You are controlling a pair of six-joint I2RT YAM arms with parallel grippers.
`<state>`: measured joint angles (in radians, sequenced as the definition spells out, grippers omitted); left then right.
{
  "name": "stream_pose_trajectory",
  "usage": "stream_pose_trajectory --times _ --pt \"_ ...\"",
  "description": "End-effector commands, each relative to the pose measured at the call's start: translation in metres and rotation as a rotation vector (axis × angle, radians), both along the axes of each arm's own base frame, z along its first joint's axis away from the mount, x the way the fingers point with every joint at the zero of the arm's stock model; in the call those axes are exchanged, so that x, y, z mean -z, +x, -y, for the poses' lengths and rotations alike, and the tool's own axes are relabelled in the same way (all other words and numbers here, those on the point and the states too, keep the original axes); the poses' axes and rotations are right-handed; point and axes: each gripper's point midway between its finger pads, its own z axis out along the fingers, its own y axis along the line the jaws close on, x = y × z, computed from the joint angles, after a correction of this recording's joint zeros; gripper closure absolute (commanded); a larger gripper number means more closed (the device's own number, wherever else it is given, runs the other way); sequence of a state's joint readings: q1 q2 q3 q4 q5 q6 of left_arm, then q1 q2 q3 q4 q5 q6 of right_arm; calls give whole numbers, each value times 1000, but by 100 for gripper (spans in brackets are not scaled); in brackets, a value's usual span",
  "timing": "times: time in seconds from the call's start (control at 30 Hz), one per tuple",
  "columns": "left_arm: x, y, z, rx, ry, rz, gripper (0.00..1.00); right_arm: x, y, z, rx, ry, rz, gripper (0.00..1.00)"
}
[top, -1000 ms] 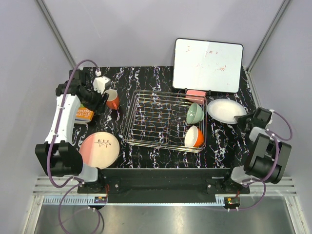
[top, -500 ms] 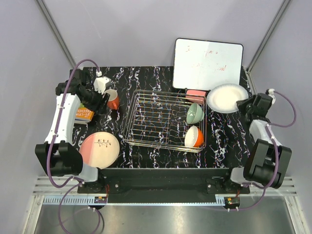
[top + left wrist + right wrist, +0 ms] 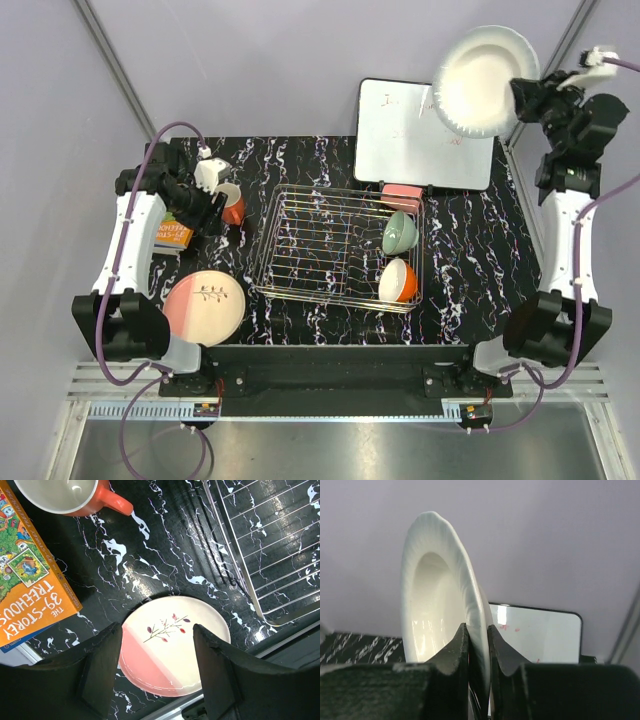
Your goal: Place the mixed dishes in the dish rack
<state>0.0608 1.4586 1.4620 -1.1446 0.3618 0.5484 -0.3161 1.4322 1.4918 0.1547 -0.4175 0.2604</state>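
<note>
My right gripper [image 3: 520, 97] is shut on the rim of the white plate [image 3: 480, 82] and holds it high in the air, on edge, above the whiteboard; the plate [image 3: 437, 600] stands left of centre in the right wrist view. The silver wire dish rack [image 3: 335, 247] holds the pale green bowl [image 3: 399, 232] and the orange bowl [image 3: 398, 281] at its right end. The small pink object [image 3: 402, 197] lies behind the rack. My left gripper [image 3: 203, 205] is open, beside the orange-red mug [image 3: 231, 205]. The pink-and-cream plate [image 3: 204, 306] lies at the front left, also seen in the left wrist view [image 3: 172, 642].
A whiteboard [image 3: 425, 135] leans at the back right. A green-orange book [image 3: 172, 233] lies under the left arm, also in the left wrist view [image 3: 27, 587]. The mug's rim [image 3: 65, 495] shows at the top of that view, the rack's corner [image 3: 265, 545] at right.
My right arm has lifted the white plate from the table at the right of the rack, up and back, tilting it on edge. The left arm has barely moved.
</note>
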Motion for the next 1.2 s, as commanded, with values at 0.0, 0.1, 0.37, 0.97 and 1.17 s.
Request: stream_pose_trajectory --times 0.0,0.1,0.37,0.97,1.17 --pt "-9 2 5 -2 -23 34 38 -37 -12 -115 -422 -355 175 100" --pt "-7 2 3 -10 -13 26 38 -22 -21 -153 -539 -644 219 100" --pt "-4 4 2 -28 -17 17 38 61 -17 -196 -671 -931 21 100" --pt "4 8 0 -49 -13 -5 38 116 2 -248 -606 -1290 102 100" --pt "8 8 2 -46 -22 -12 38 134 4 -258 -617 -1299 104 100"
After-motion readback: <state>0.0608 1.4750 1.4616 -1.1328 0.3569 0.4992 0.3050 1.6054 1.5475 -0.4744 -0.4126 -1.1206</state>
